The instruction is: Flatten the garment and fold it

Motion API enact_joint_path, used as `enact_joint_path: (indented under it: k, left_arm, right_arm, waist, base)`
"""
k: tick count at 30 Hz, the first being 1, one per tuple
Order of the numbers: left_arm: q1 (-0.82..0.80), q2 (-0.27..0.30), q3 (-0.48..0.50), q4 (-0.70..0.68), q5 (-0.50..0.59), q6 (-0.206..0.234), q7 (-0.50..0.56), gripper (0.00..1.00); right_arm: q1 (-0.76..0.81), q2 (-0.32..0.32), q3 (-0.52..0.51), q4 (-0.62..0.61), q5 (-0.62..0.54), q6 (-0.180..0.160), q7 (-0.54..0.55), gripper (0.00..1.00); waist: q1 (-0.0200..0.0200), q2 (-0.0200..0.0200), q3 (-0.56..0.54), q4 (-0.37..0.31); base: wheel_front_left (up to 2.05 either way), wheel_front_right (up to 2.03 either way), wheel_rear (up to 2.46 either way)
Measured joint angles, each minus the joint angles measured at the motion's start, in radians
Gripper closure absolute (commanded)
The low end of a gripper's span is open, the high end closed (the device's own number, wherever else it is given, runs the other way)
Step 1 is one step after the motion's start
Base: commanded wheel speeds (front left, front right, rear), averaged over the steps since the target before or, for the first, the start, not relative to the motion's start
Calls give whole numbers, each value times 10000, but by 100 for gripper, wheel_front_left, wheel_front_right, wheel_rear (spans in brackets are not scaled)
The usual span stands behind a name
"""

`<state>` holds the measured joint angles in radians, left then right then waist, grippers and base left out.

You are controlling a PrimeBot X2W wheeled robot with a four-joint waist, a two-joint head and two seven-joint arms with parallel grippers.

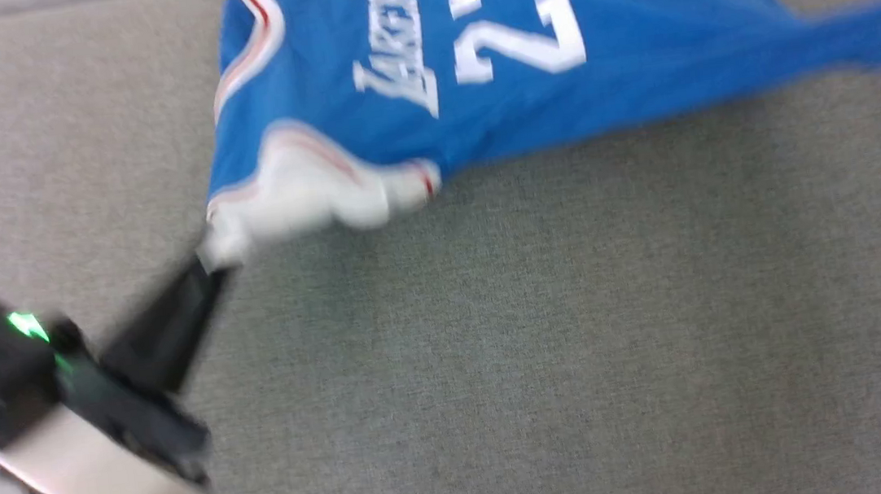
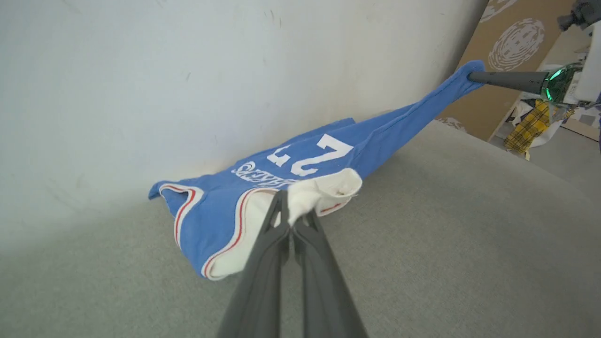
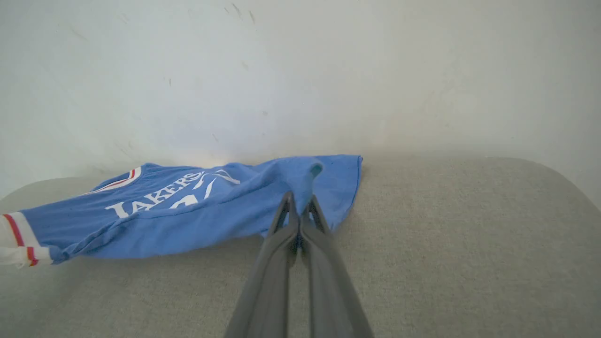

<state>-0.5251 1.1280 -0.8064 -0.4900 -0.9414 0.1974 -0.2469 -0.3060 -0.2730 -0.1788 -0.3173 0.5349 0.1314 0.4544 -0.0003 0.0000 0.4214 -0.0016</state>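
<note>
Flattening stage: left gripper (image 2: 288,213) clamps white sleeve (image 2: 328,188) of Lakers jersey (image 1: 631,30), right gripper (image 3: 298,209) pinches its blue hem corner (image 3: 310,173). Next, prob: spread, lay flat w/o slipping.

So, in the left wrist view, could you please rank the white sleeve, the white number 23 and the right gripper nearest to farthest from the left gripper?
1. White fabric sleeve, pinched in its jaws.
2. White printed number 23, just beyond the sleeve.
3. Right gripper, far upper right.
</note>
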Motion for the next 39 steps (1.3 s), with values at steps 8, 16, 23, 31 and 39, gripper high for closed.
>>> enact_joint_path:
  k: [8, 16, 23, 31, 39]
  left_arm:
    - [2145, -176, -1802, 251, -1078, 232, 1147, 100]
    - [3250, -763, -2819, 1097, -2612, 59, 2383, 100]
    - [4117, -855, -3300, 1195, -3708, -31, 2911, 100]
    - [4591, -539, -3281, 961, -4205, -113, 2619, 100]
    - [3823, -407, -2414, 851, -3179, 65, 1618, 100]
  right_arm:
    - [2860, -31, 50, 173, 130, 0, 913, 100]
    - [5227, -1187, 1197, 930, 399, 0, 2061, 100]
    - [6493, -1436, 1066, 1400, 713, 0, 3369, 100]
    - [7504, -1003, 477, 1127, 920, 0, 4472, 100]
    - [6746, -1058, 228, 178, 777, 0, 3492, 100]
  waist:
    - [0, 0, -975, 133]
    - [1, 0, -1802, 264]
    - [1, 0, -2396, 295]
    - [2, 0, -2608, 472]
    - [3, 0, -2354, 501]
  base:
    - [0, 0, 0]
    - [0, 0, 0]
    - [0, 0, 0]
    - [0, 0, 0]
    - [0, 0, 0]
